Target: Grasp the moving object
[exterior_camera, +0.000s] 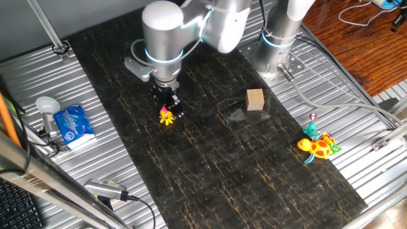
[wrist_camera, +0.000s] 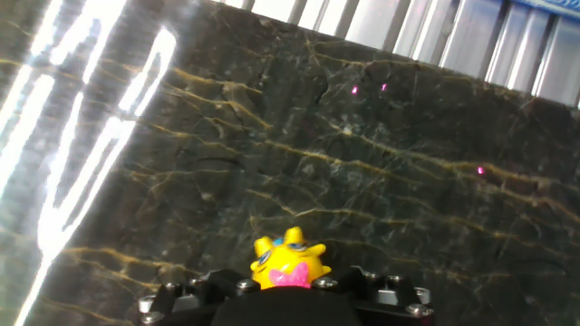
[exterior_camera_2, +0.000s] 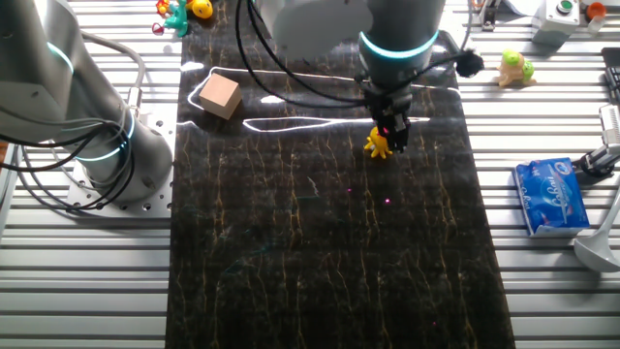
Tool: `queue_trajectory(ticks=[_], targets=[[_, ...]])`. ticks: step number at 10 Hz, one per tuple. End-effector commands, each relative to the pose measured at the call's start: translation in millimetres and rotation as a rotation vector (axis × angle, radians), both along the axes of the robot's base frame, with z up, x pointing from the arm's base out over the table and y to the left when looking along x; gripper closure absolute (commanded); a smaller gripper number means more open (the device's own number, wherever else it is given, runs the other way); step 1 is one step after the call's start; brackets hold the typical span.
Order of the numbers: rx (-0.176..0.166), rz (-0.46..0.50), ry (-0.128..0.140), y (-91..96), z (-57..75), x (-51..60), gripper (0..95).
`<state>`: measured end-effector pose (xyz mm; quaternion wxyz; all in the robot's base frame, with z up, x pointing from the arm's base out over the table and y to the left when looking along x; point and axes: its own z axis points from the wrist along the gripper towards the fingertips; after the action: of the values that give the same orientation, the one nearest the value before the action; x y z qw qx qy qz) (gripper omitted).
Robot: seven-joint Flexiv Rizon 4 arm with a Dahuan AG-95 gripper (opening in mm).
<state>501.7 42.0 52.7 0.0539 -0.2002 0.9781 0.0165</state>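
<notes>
A: Dark marble-patterned mat point(exterior_camera: 254, 165) over most of the ribbed metal table point(exterior_camera: 108, 83), probably as a smooth floor for the toy to travel on. Arm point(exterior_camera: 166, 32) bent down from its base at the far edge, right above the mat's upper part.

B: Agreed. Off the mat, a blue packet point(exterior_camera: 74, 125) and a grey scoop point(exterior_camera: 46, 105) on one side, well apart from the work. On the other side, the yellow-red-teal turtle toy point(exterior_camera: 320, 146) at the mat's edge. Not the target, judged by size.

A: Then the tan wooden cube point(exterior_camera: 255, 98), near the mat's edge by the arm's base, apart from the gripper. Seems only a distractor.

B: Gripper point(exterior_camera: 169, 104) lowered to several centimetres above the mat, fingers pointing down. How wide? Cannot tell; from the hand view only the black body with screws, no clear fingertips.

A: Smallest now: the moving object point(exterior_camera: 166, 117), pink top, yellow splayed legs, on the mat just beside the fingers, perhaps touching. In the hand view right at the bottom edge point(wrist_camera: 290, 264), against the gripper body.

B: So held low and close to follow it. Not clearly grasped yet, by appearance. Risk: pushing the toy away instead of closing around it.
</notes>
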Motion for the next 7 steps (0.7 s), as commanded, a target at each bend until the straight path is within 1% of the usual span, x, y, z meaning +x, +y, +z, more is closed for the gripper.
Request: queue_trajectory(ticks=[1, 3, 4, 5, 6, 7], targets=[[0.006, 0.002, 0.000, -1.4, 2.4, -0.6, 19.0], [0.026, -0.009, -0.002, -1.5, 2.5, 0.9, 19.0], [0.031, -0.009, -0.002, -1.3, 2.5, 0.8, 38.0], [0.037, -0.014, -0.001, -1.1, 2.5, 0.8, 38.0], [0.039, -0.015, -0.002, -0.9, 2.5, 0.9, 57.0], [0.044, -0.011, -0.007, -0.4, 2.4, 0.9, 57.0]])
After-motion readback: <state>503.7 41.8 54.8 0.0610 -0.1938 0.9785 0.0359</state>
